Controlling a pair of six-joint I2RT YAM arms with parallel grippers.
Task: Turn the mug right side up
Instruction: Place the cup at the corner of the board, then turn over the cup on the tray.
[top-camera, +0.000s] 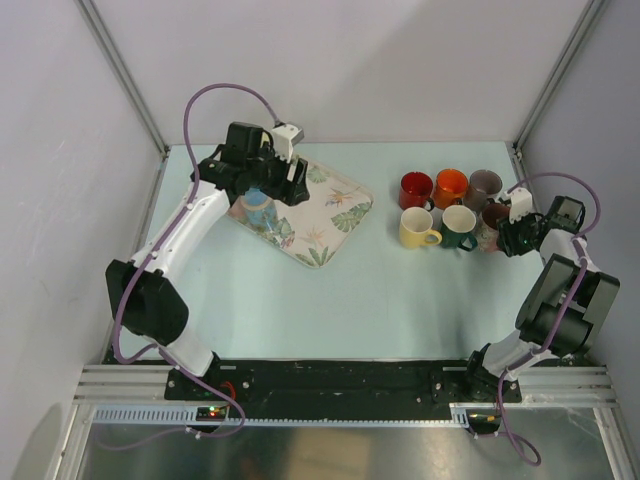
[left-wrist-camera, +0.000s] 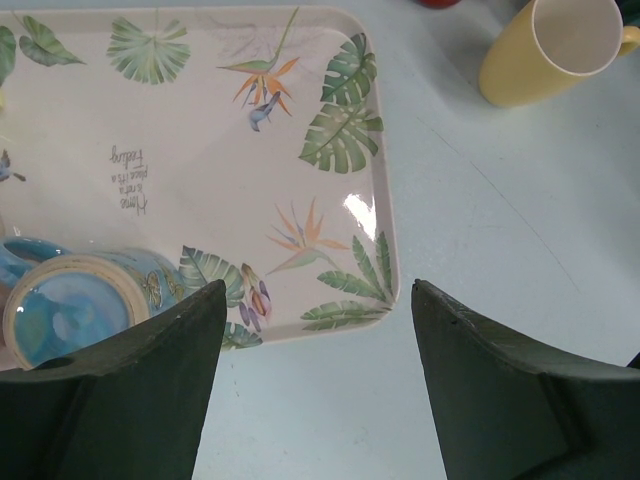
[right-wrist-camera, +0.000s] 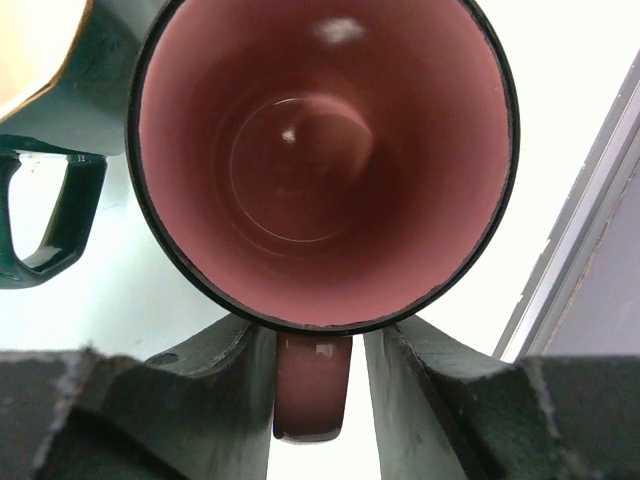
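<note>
Blue mug (left-wrist-camera: 80, 300) lies partly hidden behind left gripper (left-wrist-camera: 318, 290).

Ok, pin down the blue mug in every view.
Top external: blue mug upper left, on the leaf-print tray.
Left wrist: lower left, on that tray.
Right wrist: not in it.
Shared landmark: yellow mug, centre-right from above, top right in the left wrist view.
</note>
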